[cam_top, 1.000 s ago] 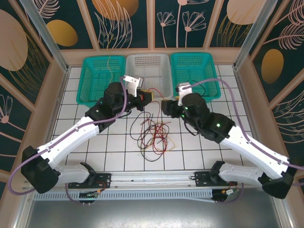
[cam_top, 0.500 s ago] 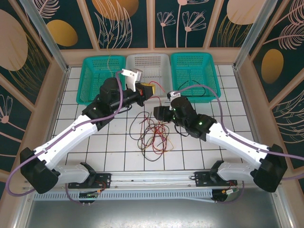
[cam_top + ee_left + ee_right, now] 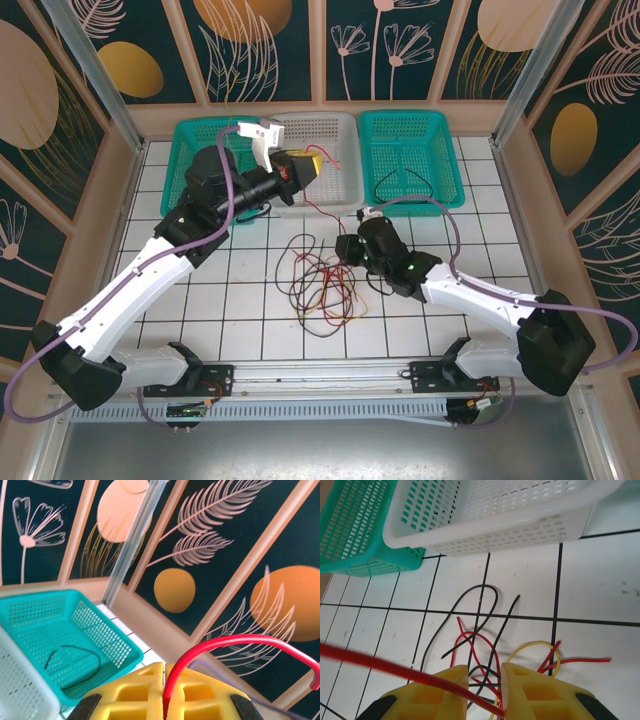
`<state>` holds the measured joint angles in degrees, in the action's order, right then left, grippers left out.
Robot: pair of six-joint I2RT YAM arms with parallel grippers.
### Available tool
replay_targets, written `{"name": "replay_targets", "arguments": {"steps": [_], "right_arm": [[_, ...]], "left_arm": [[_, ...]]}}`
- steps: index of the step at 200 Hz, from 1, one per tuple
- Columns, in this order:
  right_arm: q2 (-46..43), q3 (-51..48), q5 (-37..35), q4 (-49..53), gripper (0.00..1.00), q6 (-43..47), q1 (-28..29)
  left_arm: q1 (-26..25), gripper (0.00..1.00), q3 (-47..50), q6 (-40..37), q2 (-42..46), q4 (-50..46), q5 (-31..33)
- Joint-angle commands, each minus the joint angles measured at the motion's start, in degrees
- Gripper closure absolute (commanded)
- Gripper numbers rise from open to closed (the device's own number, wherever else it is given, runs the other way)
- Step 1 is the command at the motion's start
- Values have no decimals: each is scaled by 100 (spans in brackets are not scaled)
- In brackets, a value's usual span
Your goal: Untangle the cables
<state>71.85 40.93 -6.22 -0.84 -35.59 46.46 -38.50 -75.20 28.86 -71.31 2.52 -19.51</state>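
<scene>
The cables (image 3: pixel 320 285) lie as a tangle of red, black and yellow wires on the white tiles in the middle. My left gripper (image 3: pixel 305 168) hangs raised by the white basket, shut on a red cable (image 3: pixel 318 212) that slopes down to the tangle. Seen from the left wrist, the red cable (image 3: pixel 240 641) arches out from between the pressed yellow fingers of the left gripper (image 3: pixel 164 667). My right gripper (image 3: pixel 345 248) hovers at the tangle's upper right edge. The right gripper (image 3: pixel 485 672) has its jaws apart, and the slack red cable (image 3: pixel 395 670) crosses the gap above the tangle (image 3: pixel 480 645).
Three baskets stand along the back: a teal basket (image 3: pixel 190 128) at left, a white basket (image 3: pixel 310 118) in the middle, a teal basket (image 3: pixel 410 117) at right holding a black cable (image 3: pixel 400 180). Framed walls close in the tiled table.
My left gripper rose with the red cable, pulling it higher. The right gripper slid left and nearer over the tangle, and its jaws narrowed.
</scene>
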Motion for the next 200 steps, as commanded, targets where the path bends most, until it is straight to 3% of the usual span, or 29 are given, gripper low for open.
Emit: {"name": "replay_targets", "arguments": {"steps": [1,29,59,80,104,143,175,200], "right_arm": [[105,-286,-3,-127,77,-332,-134],[208,-555,197,-295,75,-475,-324],[368,-628,277,-374,49,-536,-357],[391,-664,405,-559,40,-580,-361],[287,-670,506,-706,38,-571,-365],[-699,-925,511,-770,34,-463,-305],[-1837,-1113,264,-386,27,-445,-304],[-2181,-928,363,-269,23,-461,-304]], "left_arm": [[46,100,-483,233,207,313,-122],[63,100,-1023,309,179,-38,14],[65,100,-1362,506,303,1,-22],[66,100,-1490,579,379,16,75],[66,100,-1695,570,358,-217,392],[69,100,-1918,498,333,-867,1649],[63,100,-1602,674,475,-612,1873],[64,100,-1462,819,513,-485,1926]]}}
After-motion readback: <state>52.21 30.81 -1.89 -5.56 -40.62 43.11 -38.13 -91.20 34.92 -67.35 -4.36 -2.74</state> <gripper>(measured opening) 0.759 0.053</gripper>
